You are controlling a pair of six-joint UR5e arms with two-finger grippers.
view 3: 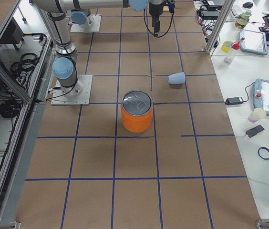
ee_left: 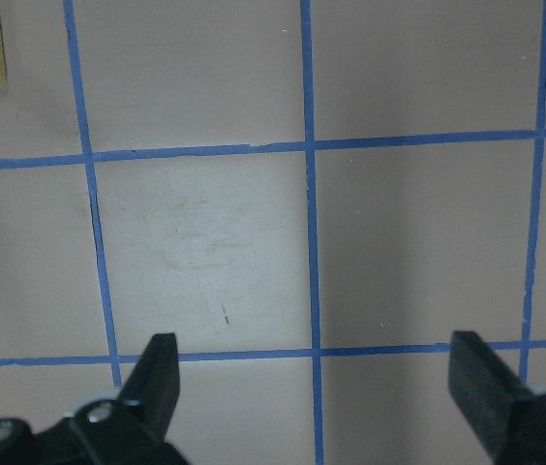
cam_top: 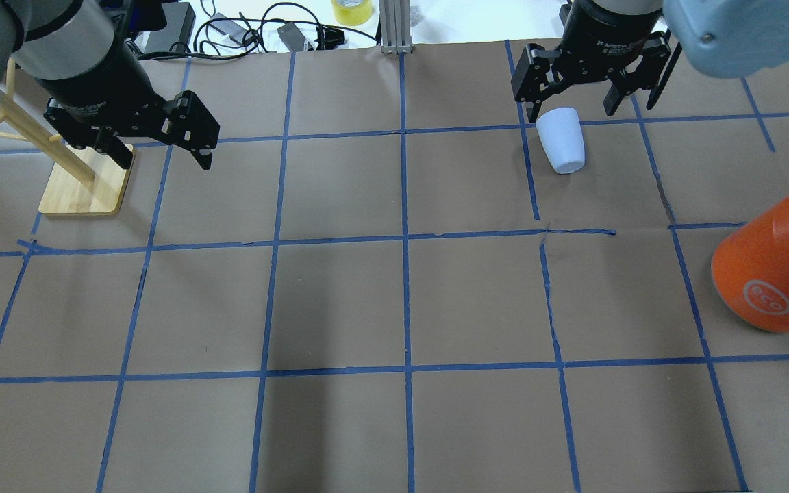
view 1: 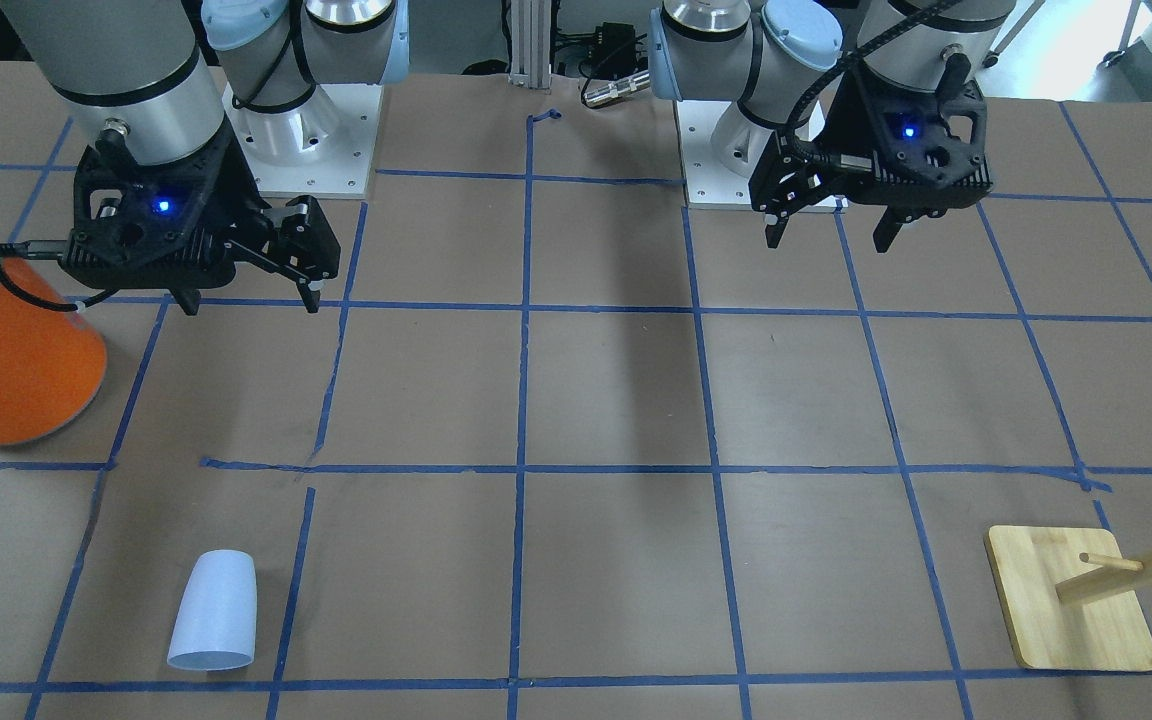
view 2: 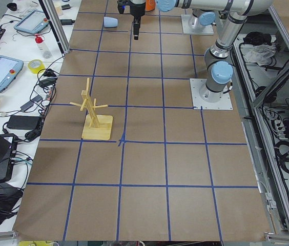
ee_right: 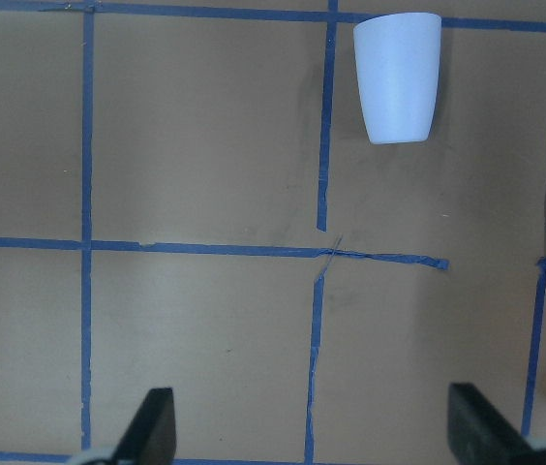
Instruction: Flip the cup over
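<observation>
From the right-end view you can tell the cup (view 3: pixel 176 78) lies on its side; overhead leaves this unclear. It is pale lavender-blue, smooth and tapered, near the surface's (cam_top: pixel 340 308) operator-side edge, toward the robot's right. The left tool (view 1: pixel 829 240) and right tool (view 1: pixel 250 300) both gape wide, holding nothing.

Cup (cam_top: pixel 561 142) on its side on the surface (cam_top: pixel 394 301), far right. Can (cam_top: pixel 774 274) nearer the robot, further right. Stand (cam_top: pixel 83 195) far left.
</observation>
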